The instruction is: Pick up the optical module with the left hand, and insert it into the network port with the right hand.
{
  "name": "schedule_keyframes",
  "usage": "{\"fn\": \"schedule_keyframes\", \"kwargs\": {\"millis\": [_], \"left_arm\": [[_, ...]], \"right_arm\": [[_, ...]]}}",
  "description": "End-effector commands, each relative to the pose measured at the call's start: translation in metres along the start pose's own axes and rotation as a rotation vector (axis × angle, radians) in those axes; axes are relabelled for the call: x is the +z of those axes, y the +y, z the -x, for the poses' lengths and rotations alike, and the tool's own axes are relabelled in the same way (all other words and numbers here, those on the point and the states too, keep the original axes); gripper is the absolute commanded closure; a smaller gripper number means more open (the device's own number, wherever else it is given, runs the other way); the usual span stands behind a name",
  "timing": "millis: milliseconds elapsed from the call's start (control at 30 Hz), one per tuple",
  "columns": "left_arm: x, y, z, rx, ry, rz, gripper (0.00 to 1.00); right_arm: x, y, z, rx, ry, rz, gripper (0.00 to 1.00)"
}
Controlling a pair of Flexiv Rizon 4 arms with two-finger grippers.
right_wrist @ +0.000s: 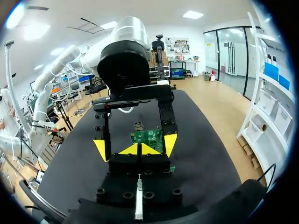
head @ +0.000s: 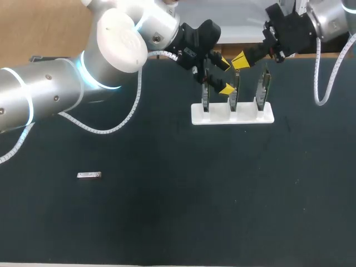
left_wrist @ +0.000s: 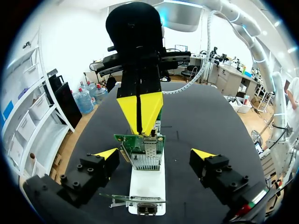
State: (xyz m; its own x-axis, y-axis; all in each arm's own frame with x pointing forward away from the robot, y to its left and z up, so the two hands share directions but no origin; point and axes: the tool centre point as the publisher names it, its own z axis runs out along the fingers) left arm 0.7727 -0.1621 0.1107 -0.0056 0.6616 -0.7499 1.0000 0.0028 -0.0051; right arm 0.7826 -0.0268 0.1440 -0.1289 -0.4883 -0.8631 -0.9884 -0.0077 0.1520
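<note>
Optical module (head: 89, 176) lies untouched on the left half of the desk (head: 178, 222). Left gripper (head: 225, 77) gapes wide astride the middle circuit board (left_wrist: 139, 141) near the far edge; right gripper (head: 240, 60) hangs just above, tips pinched together.

Our left arm (head: 55, 94) comes in from the left side and lies far across, past the middle, ending in a black wrist (head: 194, 39) that carries the left gripper (head: 225, 77). Its jaws stand wide apart. Our right arm (head: 328, 19) comes in from the far right corner and angles toward the middle, bringing the right gripper (left_wrist: 139, 112) close to the left one. The right gripper points downward, its yellow tips pressed together into one wedge just ahead of the left jaws and centred on the gap between them. Seen from the right wrist, the left fingers (right_wrist: 99, 149) straddle our closed tips, one on either side.
</note>
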Motion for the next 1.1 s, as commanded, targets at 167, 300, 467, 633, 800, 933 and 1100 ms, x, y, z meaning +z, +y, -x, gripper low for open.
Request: {"fn": "schedule_keyframes", "kwargs": {"millis": [167, 300, 467, 633, 800, 933, 1100], "left_arm": [[0.000, 0.001, 0.001, -0.002, 0.004, 0.000, 0.00], [0.000, 0.001, 0.001, -0.002, 0.004, 0.000, 0.00], [0.000, 0.001, 0.001, -0.002, 0.004, 0.000, 0.00], [0.000, 0.001, 0.001, -0.002, 0.004, 0.000, 0.00], [0.000, 0.001, 0.001, -0.002, 0.004, 0.000, 0.00], [0.000, 0.001, 0.001, -0.002, 0.004, 0.000, 0.00], [0.000, 0.001, 0.001, -0.002, 0.004, 0.000, 0.00]], "right_arm": [[0.002, -0.002, -0.004, 0.006, -0.001, 0.006, 1.00], [0.003, -0.002, -0.006, 0.009, -0.006, 0.006, 1.00], [0.007, 0.000, -0.010, 0.023, -0.009, 0.014, 1.00], [0.007, -0.001, -0.012, 0.025, -0.006, 0.012, 1.00], [0.005, -0.001, -0.008, 0.009, -0.010, 0.007, 1.00], [-0.001, 0.000, 0.001, -0.017, -0.023, -0.008, 1.00], [-0.013, 0.001, 0.014, -0.048, -0.048, -0.032, 1.00]]}}
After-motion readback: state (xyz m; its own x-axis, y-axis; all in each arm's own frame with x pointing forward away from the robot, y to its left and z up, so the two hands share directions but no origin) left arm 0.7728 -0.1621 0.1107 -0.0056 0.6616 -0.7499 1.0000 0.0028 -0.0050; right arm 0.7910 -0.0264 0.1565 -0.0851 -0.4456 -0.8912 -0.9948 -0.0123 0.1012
